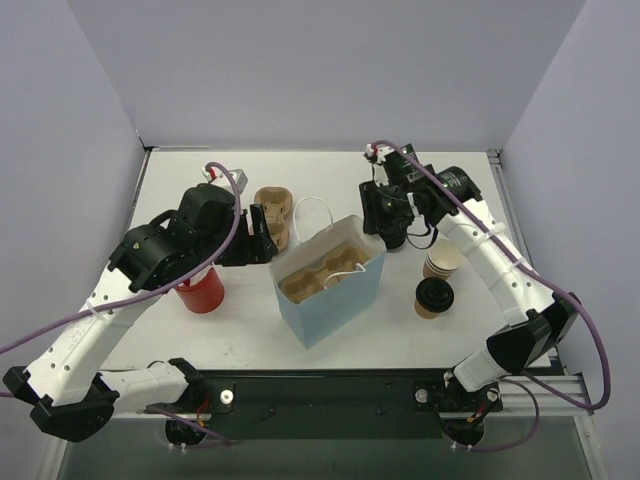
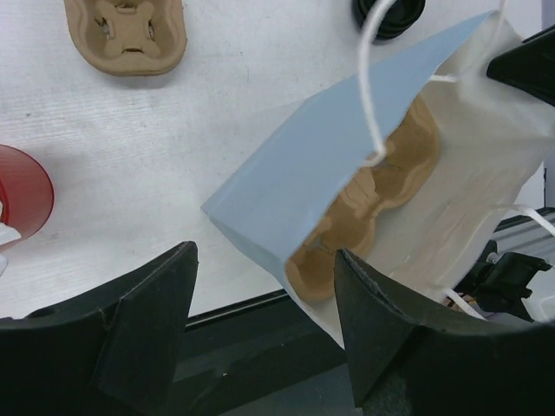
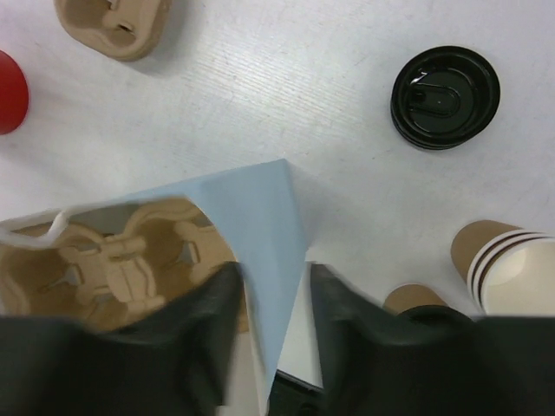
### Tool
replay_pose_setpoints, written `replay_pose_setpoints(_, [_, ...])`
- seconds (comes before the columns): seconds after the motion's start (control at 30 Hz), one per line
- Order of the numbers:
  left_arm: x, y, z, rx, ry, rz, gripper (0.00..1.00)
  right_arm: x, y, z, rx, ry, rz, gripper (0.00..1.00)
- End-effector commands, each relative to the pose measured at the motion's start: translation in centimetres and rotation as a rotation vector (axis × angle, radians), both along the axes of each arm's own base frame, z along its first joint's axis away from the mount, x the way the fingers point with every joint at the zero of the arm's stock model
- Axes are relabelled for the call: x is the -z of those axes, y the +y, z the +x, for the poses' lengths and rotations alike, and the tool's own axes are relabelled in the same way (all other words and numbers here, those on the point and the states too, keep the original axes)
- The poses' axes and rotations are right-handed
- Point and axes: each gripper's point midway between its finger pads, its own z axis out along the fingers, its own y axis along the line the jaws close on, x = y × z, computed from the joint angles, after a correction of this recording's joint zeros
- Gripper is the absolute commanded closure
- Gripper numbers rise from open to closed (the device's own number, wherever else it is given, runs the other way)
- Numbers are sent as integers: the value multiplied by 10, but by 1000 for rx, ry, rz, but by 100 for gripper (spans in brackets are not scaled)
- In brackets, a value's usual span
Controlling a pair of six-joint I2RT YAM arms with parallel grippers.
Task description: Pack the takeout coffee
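The brown kraft cup with a black lid [image 1: 433,297] stands right of the light blue bag [image 1: 330,290]; its brown side shows in the right wrist view [image 3: 416,299]. The red cup [image 1: 203,290] stands left of the bag under my left arm, and its rim shows in the left wrist view [image 2: 17,195]. My left gripper [image 1: 262,232] is open and empty above the bag's left side [image 2: 264,321]. My right gripper [image 1: 385,232] straddles the bag's back right wall [image 3: 273,338], one finger inside and one outside, with its jaws a little apart.
A tan pulp tray [image 1: 318,278] lies inside the bag [image 3: 269,225]. A second tray [image 1: 275,215] lies behind the bag on the table. Open kraft cups [image 1: 443,260] stand by the lidded cup. A loose black lid [image 3: 445,97] lies behind them.
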Motion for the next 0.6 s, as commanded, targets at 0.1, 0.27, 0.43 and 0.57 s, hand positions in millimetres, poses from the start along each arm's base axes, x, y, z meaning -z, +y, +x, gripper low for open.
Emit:
replay_pose_setpoints(0.1, [-25, -1, 14, 5, -49, 65, 27, -2, -3, -7, 162, -36, -22, 100])
replay_pose_setpoints(0.27, [-20, 8, 12, -7, -6, 176, 28, 3, -9, -30, 318, -50, -2, 100])
replay_pose_setpoints(0.43, [-14, -4, -4, 6, 18, 161, 35, -2, -13, -45, 422, -67, 53, 100])
replay_pose_setpoints(0.57, [-2, -8, -8, 31, 34, 197, 37, -3, -9, -49, 423, -71, 64, 100])
